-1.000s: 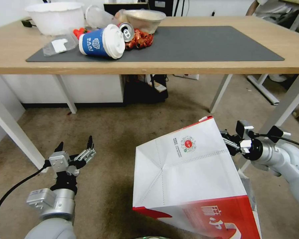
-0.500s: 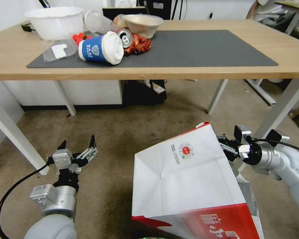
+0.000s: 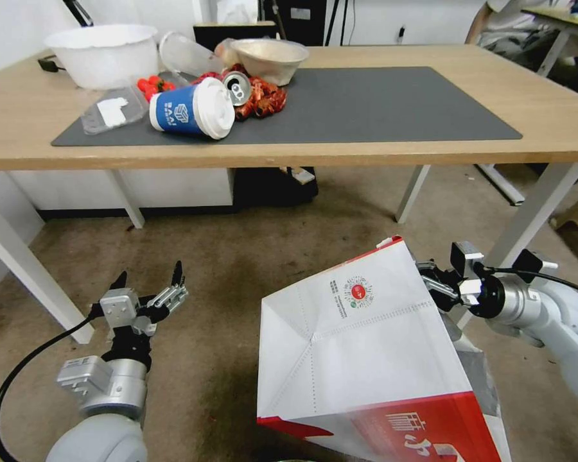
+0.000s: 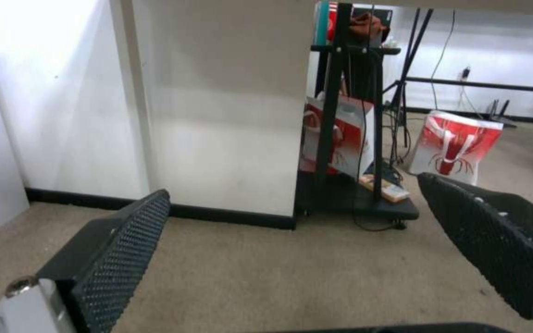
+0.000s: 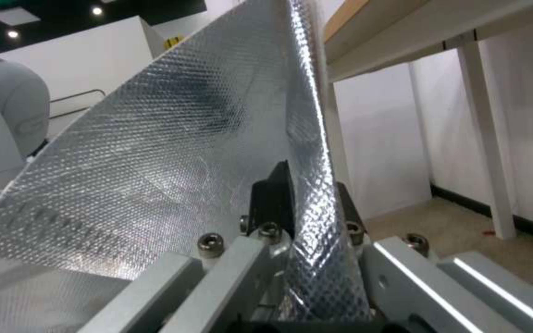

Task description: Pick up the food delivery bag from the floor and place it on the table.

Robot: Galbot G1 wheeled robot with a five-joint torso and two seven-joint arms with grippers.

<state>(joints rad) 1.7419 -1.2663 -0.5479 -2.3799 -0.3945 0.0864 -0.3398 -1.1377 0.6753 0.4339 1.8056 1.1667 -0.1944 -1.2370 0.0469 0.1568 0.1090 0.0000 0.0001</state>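
The food delivery bag hangs tipped on its side above the floor, below the table, its foil-lined rim pinched tight in the right gripper at its upper right corner. The left gripper just hovers off to the bag's left, fingers spread wide, holding nothing.

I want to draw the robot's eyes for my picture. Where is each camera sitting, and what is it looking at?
Head view: up on the head, looking forward and down at the table, the floor and the tilted food delivery bag; both arms show, left gripper open, right gripper at the bag's edge.
Left wrist view: low by the floor, facing under the table; its two black fingers spread apart.
Right wrist view: right at the bag's silver lining, pinched between its jaws.
Shared: head and right wrist views both show the bag and the table.
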